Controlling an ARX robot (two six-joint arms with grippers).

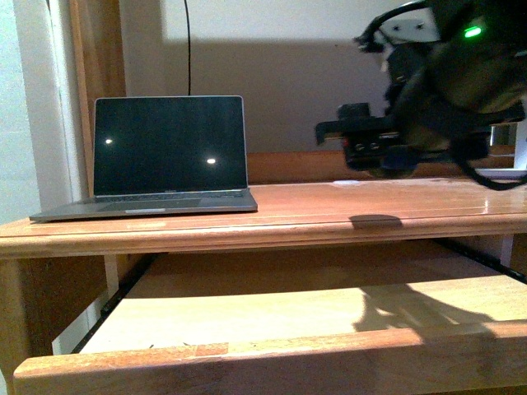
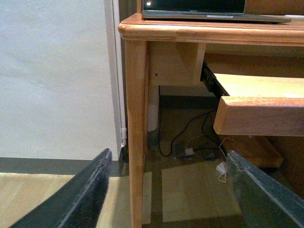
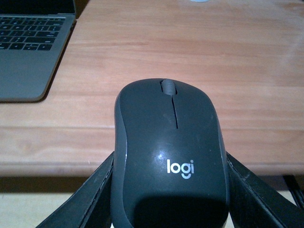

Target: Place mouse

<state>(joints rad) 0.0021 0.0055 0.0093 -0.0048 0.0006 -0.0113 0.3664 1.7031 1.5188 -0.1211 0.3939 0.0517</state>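
Locating the mouse (image 3: 168,156): in the right wrist view it sits between the two fingers of the right pincer (image 3: 170,164), above the front edge of the table (image 1: 329,202). It does not touch the wood.
Mouse look: dark grey, rounded, scroll wheel at its far end, white "logi" mark on its back.
Right pincer state: closed in on the mouse, one dark finger (image 3: 90,194) against each flank, nothing else between them.
Right arm: in the front view a dark, blurred mass with a green light (image 1: 472,32), raised over the right part of the table. The mouse cannot be made out there.
Shadow (image 1: 375,220): a small dark patch on the table top near its front edge, below that arm.
Laptop (image 1: 169,152): open, screen dark, on the left part of the table, well apart from the mouse.
Pull-out shelf (image 1: 247,317): drawn forward under the table top, bare wood.
Left pincer (image 2: 169,154): fingers spread wide, holding nothing, low beside the table's leg (image 2: 135,133).
Cables (image 2: 190,142): loose on the floor under the table.
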